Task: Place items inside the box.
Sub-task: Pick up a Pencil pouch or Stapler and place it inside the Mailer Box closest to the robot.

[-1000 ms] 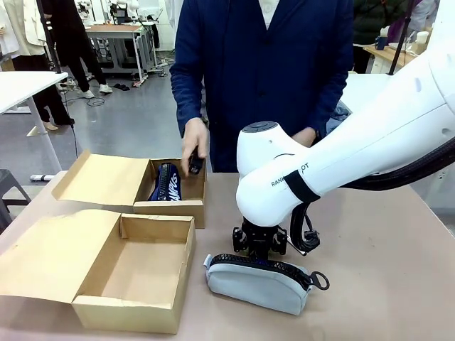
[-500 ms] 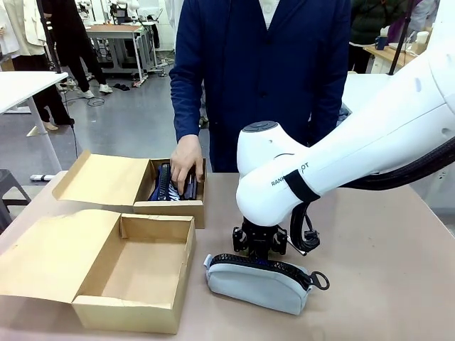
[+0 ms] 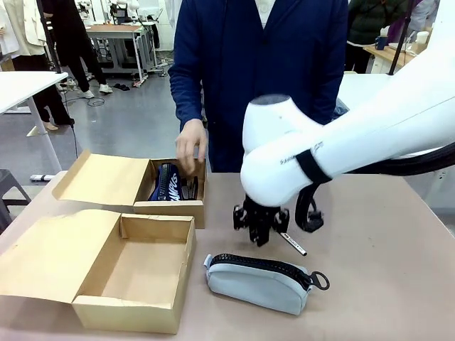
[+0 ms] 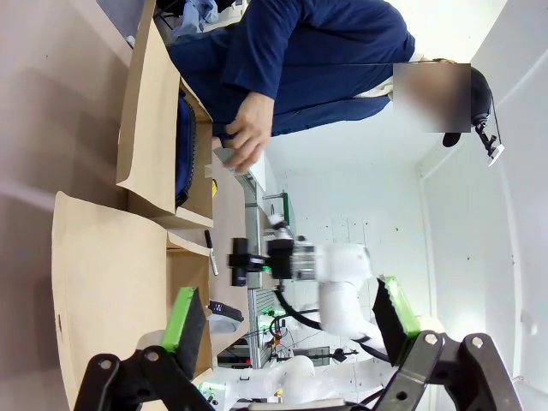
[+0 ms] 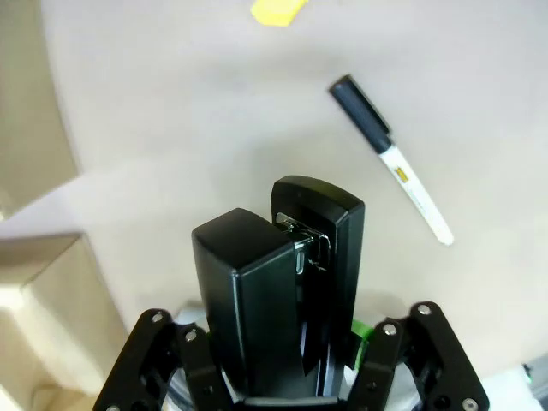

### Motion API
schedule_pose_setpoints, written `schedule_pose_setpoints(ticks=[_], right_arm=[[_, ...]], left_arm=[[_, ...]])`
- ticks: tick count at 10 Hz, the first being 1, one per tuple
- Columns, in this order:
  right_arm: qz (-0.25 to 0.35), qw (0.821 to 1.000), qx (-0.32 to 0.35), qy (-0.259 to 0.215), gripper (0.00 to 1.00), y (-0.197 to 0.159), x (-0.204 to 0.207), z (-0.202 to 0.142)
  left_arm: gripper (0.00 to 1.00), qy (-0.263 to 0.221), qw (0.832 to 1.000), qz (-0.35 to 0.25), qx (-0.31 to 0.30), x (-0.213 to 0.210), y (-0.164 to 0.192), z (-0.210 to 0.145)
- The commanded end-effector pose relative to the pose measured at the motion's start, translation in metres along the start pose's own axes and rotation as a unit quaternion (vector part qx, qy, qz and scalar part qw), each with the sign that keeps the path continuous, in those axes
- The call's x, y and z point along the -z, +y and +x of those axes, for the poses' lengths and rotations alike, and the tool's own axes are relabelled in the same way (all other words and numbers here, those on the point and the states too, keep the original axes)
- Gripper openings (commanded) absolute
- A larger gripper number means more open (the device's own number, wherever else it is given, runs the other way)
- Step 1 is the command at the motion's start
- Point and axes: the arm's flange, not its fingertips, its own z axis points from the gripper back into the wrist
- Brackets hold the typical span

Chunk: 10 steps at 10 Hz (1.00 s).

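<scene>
A pale brown table (image 3: 384, 234) runs across the front view, and a person (image 3: 263, 64) in a dark blue coat stands at its far side; the white right arm (image 3: 370, 135) comes in from the right and bends down over the middle of the table.

Two open cardboard boxes sit on the left; the near box (image 3: 131, 312) is the larger, with its lid folded out flat to the left; the far box (image 3: 170, 212) stands just behind it, its lid also folded out to the left.

A pale grey-blue case (image 3: 256, 284) with a black zip lies on the table just right of the near box, outside both boxes; a navy pouch (image 3: 168, 183) with white lettering stands inside the far box, with a dark thing beside it that is too small to make out; the person's hand (image 3: 190, 145) hovers over the far box's back edge, fingers curled.

The right gripper (image 3: 260, 226) hangs above the table just behind the case, clear of it; in the right wrist view its fingers are clamped on a black stapler (image 5: 274, 308), which sticks up between them.

The left gripper (image 4: 289, 312) shows in its own wrist view with its green-padded fingers spread wide and nothing between them.

A black marker (image 3: 293, 244) with a white barrel lies on the table just right of the right gripper; a small yellow object (image 5: 277, 10) sits at the top edge of the right wrist view, too cropped to identify.
</scene>
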Motion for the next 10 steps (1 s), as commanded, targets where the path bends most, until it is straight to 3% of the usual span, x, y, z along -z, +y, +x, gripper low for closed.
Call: schedule_pose_setpoints(ticks=[1,4,5,7,8,10], right_arm=[[-0.002,1.000,-0.009,-0.015,0.00,-0.013,-0.061,-0.026],[-0.040,0.998,-0.024,0.031,0.00,-0.017,-0.079,-0.095],[-0.018,1.000,-0.009,-0.002,0.00,-0.008,-0.086,-0.052],[-0.018,1.000,-0.009,-0.002,0.00,-0.008,-0.086,-0.052],[-0.033,0.999,-0.015,0.010,0.03,-0.009,-0.088,-0.075],[-0.005,0.999,-0.051,0.001,0.03,0.054,-0.085,-0.090]], left_arm=[[1.00,0.001,1.000,-0.007,0.011,-0.001,-0.001,-0.002],[1.00,0.001,1.000,-0.007,0.011,-0.001,-0.001,-0.002],[1.00,0.001,1.000,-0.007,0.011,-0.001,-0.001,-0.002],[1.00,0.001,1.000,-0.007,0.011,-0.001,-0.001,-0.002],[1.00,0.001,1.000,-0.007,0.011,-0.001,-0.001,-0.002],[1.00,0.001,1.000,-0.007,0.011,-0.001,-0.001,-0.002]])
